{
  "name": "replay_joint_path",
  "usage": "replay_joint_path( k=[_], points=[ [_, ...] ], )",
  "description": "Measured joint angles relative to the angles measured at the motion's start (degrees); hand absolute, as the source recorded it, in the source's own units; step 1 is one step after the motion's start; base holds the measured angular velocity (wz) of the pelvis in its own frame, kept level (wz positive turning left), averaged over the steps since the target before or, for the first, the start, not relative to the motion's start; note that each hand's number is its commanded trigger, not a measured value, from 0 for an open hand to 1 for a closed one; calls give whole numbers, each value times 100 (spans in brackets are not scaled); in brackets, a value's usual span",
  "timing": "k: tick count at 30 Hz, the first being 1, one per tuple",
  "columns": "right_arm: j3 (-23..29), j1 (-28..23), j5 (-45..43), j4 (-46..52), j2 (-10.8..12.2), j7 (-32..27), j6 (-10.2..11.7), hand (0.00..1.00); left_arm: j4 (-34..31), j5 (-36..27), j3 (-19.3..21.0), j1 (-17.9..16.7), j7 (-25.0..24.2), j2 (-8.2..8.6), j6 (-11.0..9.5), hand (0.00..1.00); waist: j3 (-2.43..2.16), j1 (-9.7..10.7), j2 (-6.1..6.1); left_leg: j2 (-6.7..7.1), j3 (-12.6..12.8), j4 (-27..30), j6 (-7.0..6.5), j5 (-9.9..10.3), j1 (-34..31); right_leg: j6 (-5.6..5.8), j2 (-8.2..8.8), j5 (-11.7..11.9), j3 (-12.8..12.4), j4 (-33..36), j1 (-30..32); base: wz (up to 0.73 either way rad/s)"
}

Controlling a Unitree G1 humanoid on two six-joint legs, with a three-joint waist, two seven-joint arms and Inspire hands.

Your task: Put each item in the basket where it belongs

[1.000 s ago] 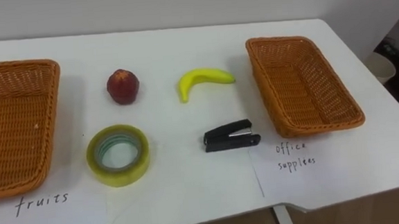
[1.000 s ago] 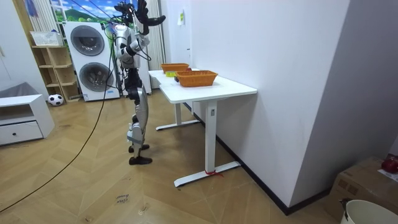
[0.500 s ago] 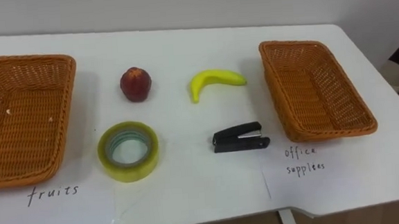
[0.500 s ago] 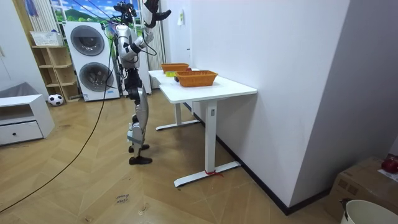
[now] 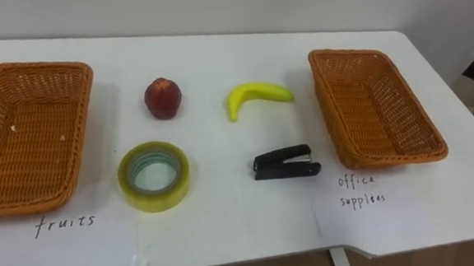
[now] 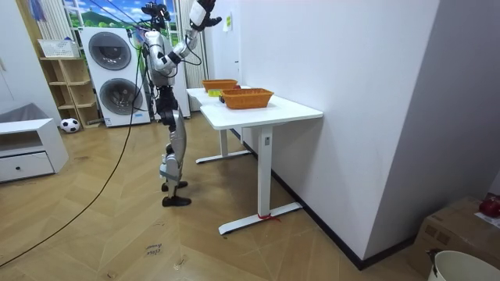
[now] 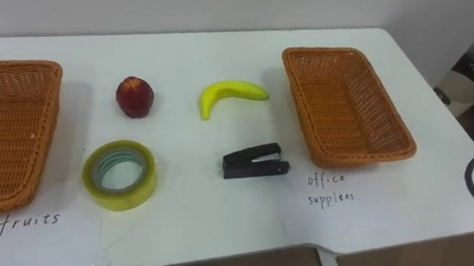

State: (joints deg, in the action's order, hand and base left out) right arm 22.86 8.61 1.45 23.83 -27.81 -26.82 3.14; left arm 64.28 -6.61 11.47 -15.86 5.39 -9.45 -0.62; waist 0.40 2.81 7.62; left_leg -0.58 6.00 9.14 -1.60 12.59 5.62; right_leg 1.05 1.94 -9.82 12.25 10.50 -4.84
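Observation:
On the white table (image 5: pixel 226 224) lie a red apple (image 5: pixel 162 98), a yellow banana (image 5: pixel 256 96), a roll of clear yellowish tape (image 5: pixel 153 175) and a black stapler (image 5: pixel 286 161). They sit between two empty wicker baskets. The left basket (image 5: pixel 23 138) has a handwritten "fruits" label (image 5: pixel 63 222) in front of it, and the right basket (image 5: pixel 380 108) has an "office supplies" label (image 5: pixel 360 190). In the room view I stand at the table's long side with one hand (image 6: pixel 201 12) raised high above my head; it is my right hand.
The table's front edge (image 5: pixel 253 264) runs along the bottom of the eye view and its right edge (image 5: pixel 458 111) passes just beyond the office basket. In the room view, washing machines (image 6: pixel 113 74) and a shelf (image 6: pixel 66 82) stand behind me.
The eye view has shifted a little, so the camera moved; nothing on the table has moved. In the room view my raised arm has swung higher.

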Motion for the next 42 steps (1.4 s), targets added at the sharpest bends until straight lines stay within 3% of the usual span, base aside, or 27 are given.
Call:
replay_joint_path(
  k=[5, 10, 15, 20, 25, 30, 39, 42],
  points=[
    [-418, 128, -5, 0, -98, 436, -1, 0, -1, -6, -57, 30, -107, -53, 0, 0, 1, -54, -3, -1, -25, 6, 0, 0, -9, -2, 2, 1, 22, -2, -9, 3],
    [-510, 137, -14, 0, -98, 840, -25, 0, 22, -11, -56, 114, -166, -55, 1, 0, -5, -170, -11, 6, -44, 13, 0, -1, -23, -3, 5, 2, 27, -2, -5, 0],
    [-840, 137, -543, -2, -96, 1331, -153, 0, 48, -4, -57, 138, -367, -53, 17, 0, -45, -302, -74, 16, -25, 32, -1, -1, -31, -3, 14, 2, 25, -10, -2, 0],
    [-1401, 137, -1136, -56, -90, 1643, -284, 0, 10, -2, -277, 159, -365, -71, 45, 0, -44, -354, -107, 18, -119, 51, 1, -5, -39, -3, 14, 2, 57, -9, -24, 5],
    [-1718, 130, -1131, -76, -82, 1980, -400, 0, -14, 56, -356, 272, -351, -121, 64, 0, -46, -456, -71, 10, -183, 68, 6, -7, -85, -3, 7, 2, 73, -10, -22, 8],
    [-2181, 79, -1078, -266, -24, 2364, -391, 0, -14, 189, -617, 320, -329, -268, 72, 0, -28, -509, -47, 26, -210, 91, 7, -7, -91, -8, 7, 5, 47, -87, -80, 3],
    [-2347, -72, -1239, -563, 64, 2837, -396, 0, -15, 234, -623, 511, -311, -251, 71, 0, 21, -622, -111, 23, -232, 48, 7, -7, -101, -8, -1, 5, 39, -88, -62, 0],
    [-2361, -72, -1334, -570, 64, 2885, -397, 0, -15, 234, -624, 564, -313, -236, 71, 0, 18, -650, -124, 25, -231, 35, 7, -7, -107, -8, -1, 5, 33, -88, -53, 1]
  ],
)
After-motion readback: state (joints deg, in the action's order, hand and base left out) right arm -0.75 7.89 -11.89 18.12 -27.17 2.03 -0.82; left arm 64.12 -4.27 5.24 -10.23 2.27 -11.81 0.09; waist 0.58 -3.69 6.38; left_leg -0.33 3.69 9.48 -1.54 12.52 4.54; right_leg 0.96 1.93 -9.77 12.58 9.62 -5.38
